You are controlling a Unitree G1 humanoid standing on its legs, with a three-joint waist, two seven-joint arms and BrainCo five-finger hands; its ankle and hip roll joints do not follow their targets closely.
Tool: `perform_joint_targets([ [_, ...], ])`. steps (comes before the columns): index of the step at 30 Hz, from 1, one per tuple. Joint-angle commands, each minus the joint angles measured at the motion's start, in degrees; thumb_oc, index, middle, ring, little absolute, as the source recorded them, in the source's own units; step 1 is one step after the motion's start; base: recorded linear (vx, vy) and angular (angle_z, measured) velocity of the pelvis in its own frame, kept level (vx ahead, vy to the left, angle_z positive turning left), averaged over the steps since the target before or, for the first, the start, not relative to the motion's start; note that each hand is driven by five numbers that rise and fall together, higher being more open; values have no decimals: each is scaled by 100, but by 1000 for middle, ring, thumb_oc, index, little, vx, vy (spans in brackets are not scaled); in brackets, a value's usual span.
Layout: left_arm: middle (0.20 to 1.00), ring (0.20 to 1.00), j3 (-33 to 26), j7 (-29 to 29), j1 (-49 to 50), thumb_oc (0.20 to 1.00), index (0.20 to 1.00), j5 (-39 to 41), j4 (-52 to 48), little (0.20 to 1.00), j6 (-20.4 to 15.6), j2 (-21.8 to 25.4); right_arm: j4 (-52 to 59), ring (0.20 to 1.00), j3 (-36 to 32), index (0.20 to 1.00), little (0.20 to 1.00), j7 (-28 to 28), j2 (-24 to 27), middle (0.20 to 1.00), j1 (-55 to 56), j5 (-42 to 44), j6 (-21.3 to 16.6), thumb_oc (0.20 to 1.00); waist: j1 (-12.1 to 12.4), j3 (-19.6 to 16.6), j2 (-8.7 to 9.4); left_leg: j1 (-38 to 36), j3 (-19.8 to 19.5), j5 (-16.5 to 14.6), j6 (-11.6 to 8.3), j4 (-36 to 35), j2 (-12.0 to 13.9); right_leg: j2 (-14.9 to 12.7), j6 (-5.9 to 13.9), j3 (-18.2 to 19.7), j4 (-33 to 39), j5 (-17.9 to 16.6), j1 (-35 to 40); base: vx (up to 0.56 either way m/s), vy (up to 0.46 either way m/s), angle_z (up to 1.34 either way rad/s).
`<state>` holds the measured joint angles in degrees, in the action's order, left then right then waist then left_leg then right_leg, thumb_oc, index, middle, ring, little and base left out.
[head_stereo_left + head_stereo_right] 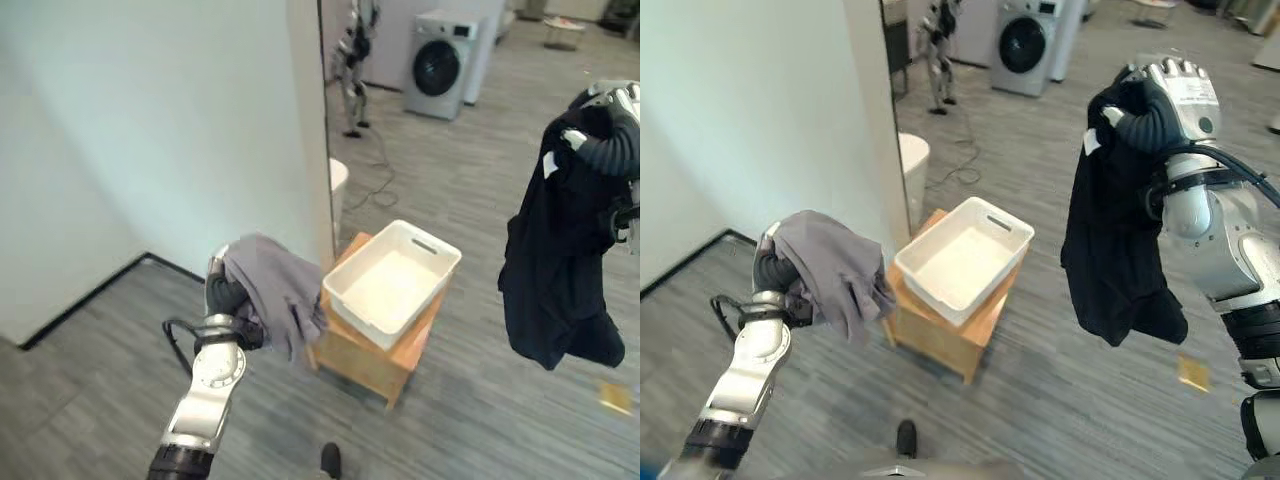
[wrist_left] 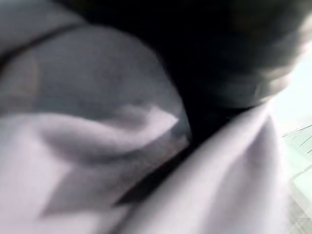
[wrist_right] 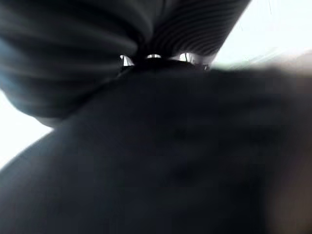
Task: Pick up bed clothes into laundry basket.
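- I have two garments in the air. The grey cloth [image 1: 832,265] is draped over my left hand [image 1: 773,272], just beside the near-left corner of the basket [image 1: 962,262].
- The black cloth [image 1: 1118,235] hangs from my right hand [image 1: 1165,100], held high and well apart from the basket, off to its right.
- Both pieces look light and limp. They sag into long folds, so I expect them to swing and trail when I move; nothing stiff or fragile here.
- My best hold is a bunched upper edge, which is where each hand has them now; loose ends dangle below.
- Right hand: fingers curl over the top of the black cloth, clenched on a gathered fold with the rest hanging free.
- Left hand: the fingers are closed on the grey cloth, holding it.
- The basket sits empty on a wooden box [image 1: 958,338], tilted slightly across its top.
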<state>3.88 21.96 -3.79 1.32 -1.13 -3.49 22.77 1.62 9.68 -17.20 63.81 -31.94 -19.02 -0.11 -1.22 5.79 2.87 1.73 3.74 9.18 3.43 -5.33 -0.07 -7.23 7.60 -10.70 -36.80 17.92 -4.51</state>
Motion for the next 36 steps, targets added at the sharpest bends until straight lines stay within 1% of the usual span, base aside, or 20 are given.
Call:
perform_joint_targets([
  [1, 200, 200, -253, 72, 10, 200, 200, 96, -629, 200, -468, 479, -521, 200, -107, 200, 200, -336, 333, 200, -1406, 76, -27, 200, 386, 103, 307, -237, 265, -670, -921, 33, 663, -91, 213, 164, 2793, -1425, 303, 242, 11, 35],
  [2, 200, 200, -252, 68, 10, 200, 200, 100, -626, 200, -470, 483, -537, 200, -99, 200, 200, -342, 335, 200, -1412, 86, -37, 200, 378, 90, 301, -244, 254, -700, -929, 33, 677, -70, 207, 146, 2882, -1441, 358, 117, -16, 46],
  [3, 200, 200, -270, 136, 36, 200, 200, 65, -572, 200, -389, 447, -673, 200, -126, 200, 200, -460, 418, 200, -1293, 8, 46, 200, 311, 143, 356, -238, 243, -771, -935, 33, 636, 29, 194, 255, 3259, -1453, 308, 93, -7, 77],
  [4, 200, 200, -317, 81, 88, 200, 200, 100, -571, 200, -448, 516, -715, 200, -218, 200, 200, -301, 467, 200, -1213, -40, 130, 200, 326, 114, 369, -256, 212, -782, -951, 33, 621, -9, 260, 188, 3585, -1506, 482, 107, -46, 86],
  [5, 200, 200, -454, 118, 196, 200, 200, 161, -522, 200, -446, 478, -643, 200, -325, 200, 200, -367, 408, 200, -1073, -129, 147, 200, 362, 92, 427, -300, 229, -861, -946, 33, 605, -127, 341, 180, 3787, -1746, 606, 82, -38, 97],
  [6, 200, 200, -450, 116, 205, 200, 200, 161, -524, 200, -449, 488, -624, 200, -361, 200, 200, -362, 399, 200, -1030, -135, 149, 200, 370, 85, 440, -305, 234, -866, -942, 33, 599, -129, 346, 182, 3825, -1766, 626, 84, -46, 90],
  [7, 200, 200, -570, 111, 293, 200, 200, 241, -518, 200, -471, 391, -604, 200, -561, 200, 200, -365, 346, 200, -813, -161, 175, 200, 347, 50, 434, -339, 238, -902, -935, 33, 580, -154, 343, 227, 3861, -1808, 675, 102, -2, 61],
  [8, 200, 200, -665, 110, 406, 200, 200, 271, -504, 200, -502, 382, -583, 200, -737, 200, 200, -385, 291, 200, -603, -167, 162, 200, 379, -10, 448, -383, 261, -956, -922, 33, 566, -196, 349, 179, 3918, -1847, 727, 135, -3, 23],
  [10, 200, 200, -740, 59, 665, 200, 200, 305, -496, 200, -501, 313, -623, 200, -848, 200, 200, -319, 141, 200, -370, -159, 174, 200, 454, -119, 446, -498, 282, -1037, -904, 33, 540, -256, 352, 118, 4101, -1911, 924, 168, 1, 1],
  [18, 200, 200, -832, -21, 964, 200, 200, 450, -485, 200, -490, 187, -571, 200, -687, 200, 200, -155, -228, 200, -310, -159, 182, 200, 597, -196, 410, -580, 321, -1108, -936, 33, 581, -341, 388, 19, 4180, -1884, 1038, 74, -11, -2],
  [19, 200, 200, -818, -38, 1019, 200, 200, 496, -474, 200, -493, 142, -611, 200, -511, 200, 200, -112, -369, 200, -389, -189, 180, 200, 658, -203, 417, -576, 315, -1112, -944, 33, 590, -346, 396, -1, 4180, -1859, 1059, 76, -12, 6],
  [21, 200, 200, -793, -49, 1043, 200, 200, 511, -468, 200, -496, 120, -671, 200, -386, 200, 200, -95, -520, 200, -426, -198, 165, 200, 713, -194, 412, -566, 293, -1116, -948, 33, 595, -359, 397, -31, 4180, -1839, 1074, 61, -5, 7],
  [27, 200, 200, -747, -57, 1022, 200, 200, 646, -398, 200, -521, 142, -1080, 200, 156, 200, 200, 28, -724, 200, -768, -242, 208, 200, 924, -121, 476, -521, 214, -1101, -964, 33, 609, -371, 399, -133, 4180, -1814, 1122, 22, -3, 9],
  [32, 200, 200, -699, -74, 1009, 200, 200, 682, -337, 200, -518, 152, -1377, 200, 256, 200, 200, 10, -767, 200, -859, -193, 266, 200, 999, -95, 531, -501, 178, -1106, -964, 33, 601, -380, 406, -198, 4180, -1804, 1145, 20, -1, 9],
  [36, 200, 200, -731, -55, 1017, 200, 200, 759, -296, 200, -507, 156, -1618, 200, 171, 200, 200, -40, -849, 200, -790, -72, 322, 200, 1049, -51, 560, -477, 131, -1117, -951, 33, 583, -411, 415, -223, 4180, -1822, 1161, 15, 7, 10],
])
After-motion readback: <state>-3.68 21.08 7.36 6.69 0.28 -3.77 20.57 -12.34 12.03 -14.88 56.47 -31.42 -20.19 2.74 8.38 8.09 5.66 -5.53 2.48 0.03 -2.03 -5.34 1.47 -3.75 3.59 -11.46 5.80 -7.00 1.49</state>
